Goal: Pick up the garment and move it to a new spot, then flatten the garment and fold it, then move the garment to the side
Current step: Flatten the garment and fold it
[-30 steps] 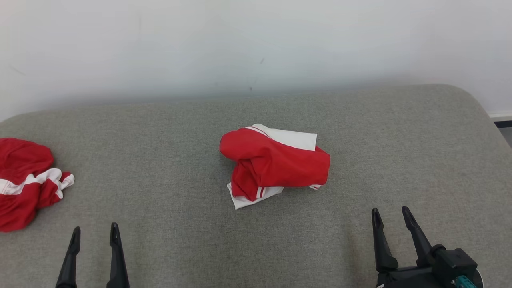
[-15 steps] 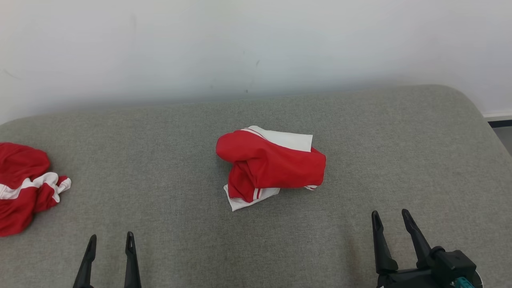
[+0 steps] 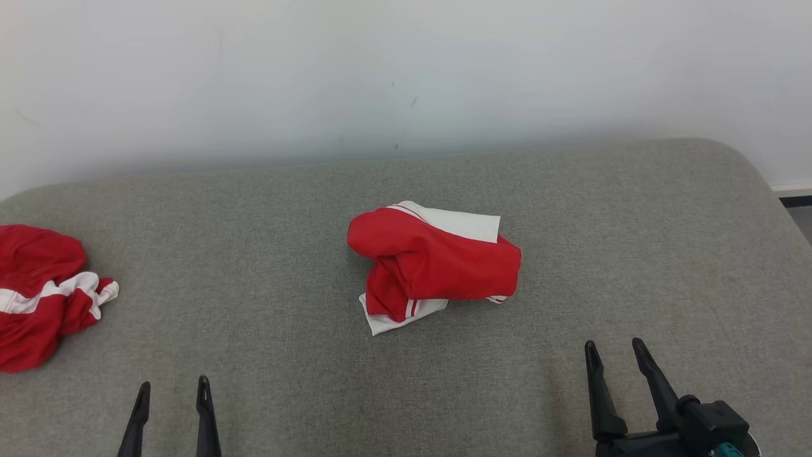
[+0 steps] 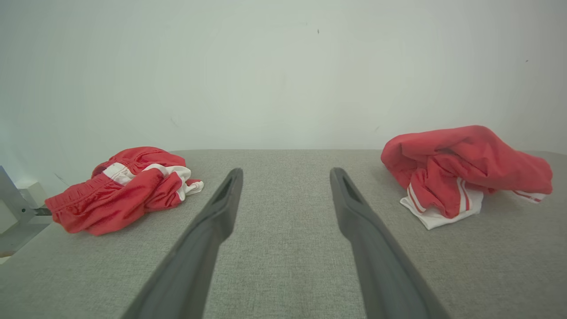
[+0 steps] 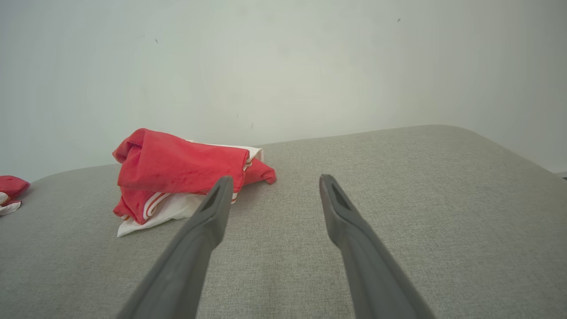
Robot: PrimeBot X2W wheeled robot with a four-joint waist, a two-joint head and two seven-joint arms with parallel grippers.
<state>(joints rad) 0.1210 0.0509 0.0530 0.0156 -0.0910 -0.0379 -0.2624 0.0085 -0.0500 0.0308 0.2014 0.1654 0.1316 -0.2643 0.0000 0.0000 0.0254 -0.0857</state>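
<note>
A grey upholstered surface [image 3: 254,209] with a woven texture spans the lower two thirds of the head view, and its corner at the upper right is rounded. A crumpled red-and-white garment [image 3: 438,263] lies on it just right of centre, with white cloth showing at its upper and lower edges. A second red-and-white bundle [image 3: 38,292] lies heaped at the left edge, well apart from the first.

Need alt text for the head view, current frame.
A crumpled red and white garment lies in the middle of a grey fabric surface before a pale wall. A second red and white garment is bunched at the left edge. The left gripper and right gripper show open and empty at the bottom.
</note>
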